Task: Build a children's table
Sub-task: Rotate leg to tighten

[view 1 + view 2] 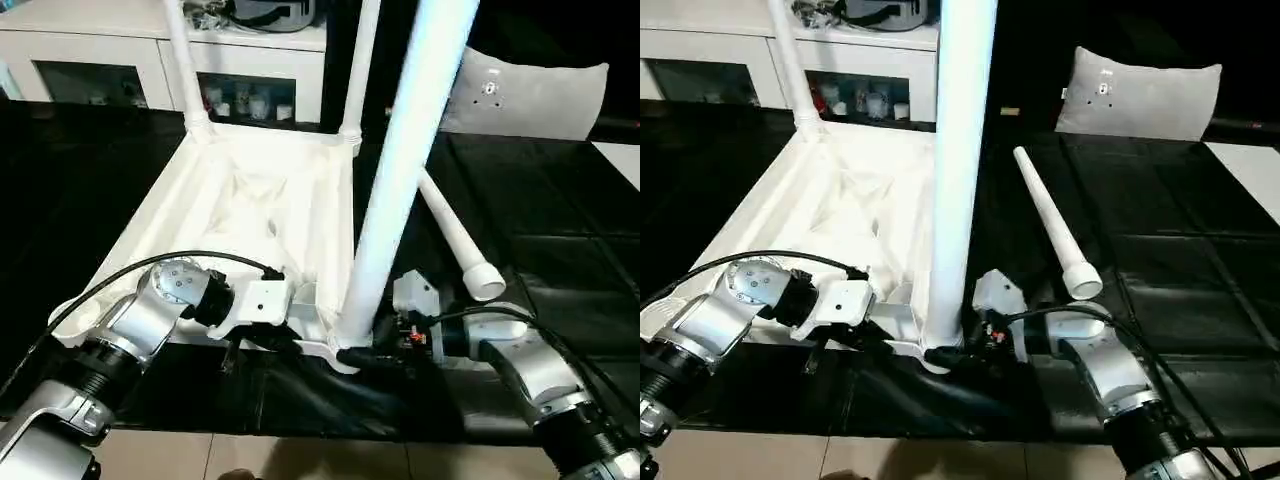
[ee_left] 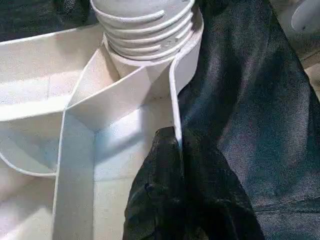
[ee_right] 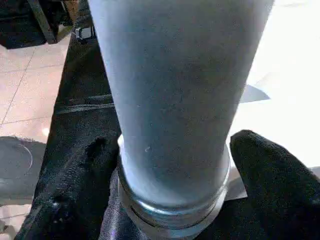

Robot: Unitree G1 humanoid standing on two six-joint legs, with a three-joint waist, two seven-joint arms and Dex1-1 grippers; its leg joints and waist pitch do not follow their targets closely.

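Left tool (image 2: 180,200): I read it as clamped on the thin rim wall of the table top (image 1: 250,210), just beside the near corner socket (image 2: 150,55). Right tool (image 3: 170,185): its two black fingers (image 3: 270,170) stand spread on either side of the base of the near leg (image 1: 400,170), close to the tube; I cannot tell whether they press on it.

Table top: lies upside down on the black-covered surface (image 1: 540,230), ribbed underside facing up. Near leg: stands upright in the near corner socket, between my two tools. Two far legs (image 1: 185,60) (image 1: 360,65): stand upright in the far corner sockets. Fourth leg (image 1: 1050,220): lies loose on the black cover, beside the table top on my right.

Background: white cabinet (image 1: 120,60) with glass doors; grey-white pillow (image 1: 1140,90) beyond the loose leg.
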